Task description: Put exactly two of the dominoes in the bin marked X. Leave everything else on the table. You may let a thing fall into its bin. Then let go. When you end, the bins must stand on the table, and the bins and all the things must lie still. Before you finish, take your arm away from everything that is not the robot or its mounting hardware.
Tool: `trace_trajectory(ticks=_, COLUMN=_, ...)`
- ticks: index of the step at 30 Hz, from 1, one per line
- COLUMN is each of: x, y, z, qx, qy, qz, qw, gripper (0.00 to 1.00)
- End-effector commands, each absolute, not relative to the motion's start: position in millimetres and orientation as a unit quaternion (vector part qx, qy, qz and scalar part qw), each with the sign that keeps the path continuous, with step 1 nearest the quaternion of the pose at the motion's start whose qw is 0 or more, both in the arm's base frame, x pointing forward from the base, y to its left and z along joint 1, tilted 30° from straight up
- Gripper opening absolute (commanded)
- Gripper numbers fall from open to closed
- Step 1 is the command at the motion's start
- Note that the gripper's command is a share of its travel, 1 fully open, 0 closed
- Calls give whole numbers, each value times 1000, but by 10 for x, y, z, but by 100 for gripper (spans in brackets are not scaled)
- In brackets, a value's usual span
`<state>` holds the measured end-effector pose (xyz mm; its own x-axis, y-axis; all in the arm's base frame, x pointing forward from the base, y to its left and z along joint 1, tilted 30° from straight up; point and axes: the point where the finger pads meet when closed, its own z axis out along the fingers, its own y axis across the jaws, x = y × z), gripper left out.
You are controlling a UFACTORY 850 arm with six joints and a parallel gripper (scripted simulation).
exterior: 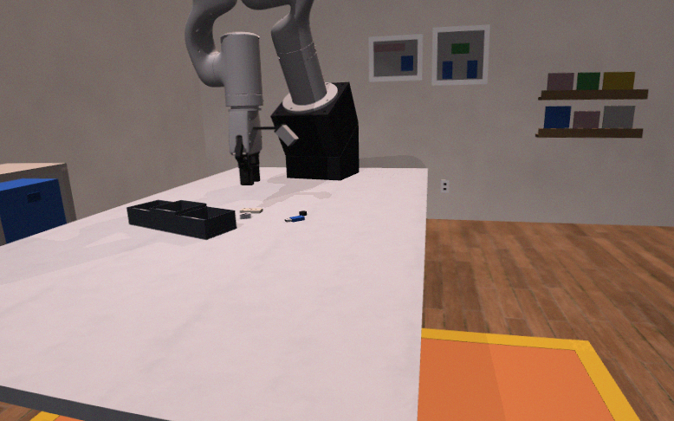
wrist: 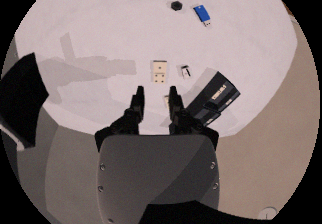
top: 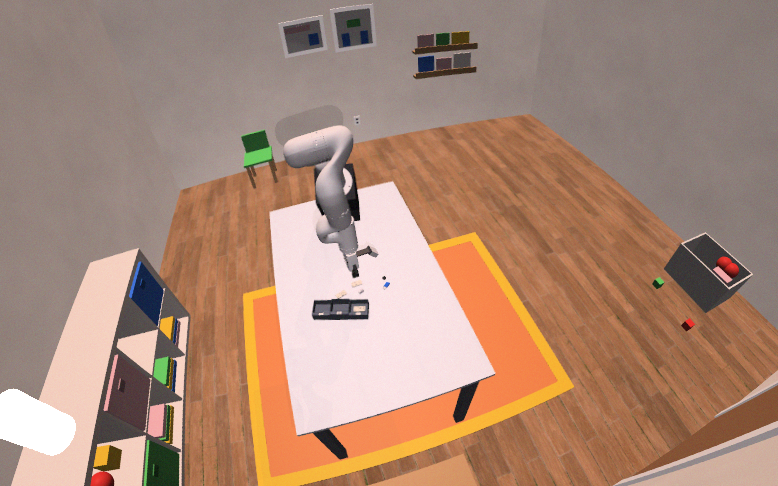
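My gripper point(wrist: 156, 93) hangs above the table with its fingers apart and nothing between them; it also shows in the exterior view point(exterior: 248, 175). A cream domino point(wrist: 159, 70) lies flat on the table just ahead of the fingertips, also seen in the exterior view point(exterior: 250, 210). A smaller pale piece point(wrist: 184, 70) lies beside it. The black three-compartment bin tray point(wrist: 212, 94) stands to the right of the fingers and also shows in the exterior and top views point(exterior: 181, 216) point(top: 341, 309). Pale shapes show inside its compartments; I cannot tell marks from dominoes.
A blue stick-shaped thing point(wrist: 202, 13) and a small black piece point(wrist: 176, 5) lie farther out on the table, also in the exterior view point(exterior: 294, 218). The arm's black base point(exterior: 320, 131) stands at the table's far end.
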<state>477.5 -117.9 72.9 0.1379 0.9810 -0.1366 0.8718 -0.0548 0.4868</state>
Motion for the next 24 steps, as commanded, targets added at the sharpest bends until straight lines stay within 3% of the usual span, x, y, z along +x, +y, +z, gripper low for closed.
trace_trajectory(ticks=1, x=4789, y=-1184, z=739, qx=717, qy=646, qz=117, qw=235, gripper=41)
trace_trajectory(ticks=24, x=4848, y=-1201, z=729, qx=717, qy=646, qz=117, qw=235, gripper=41)
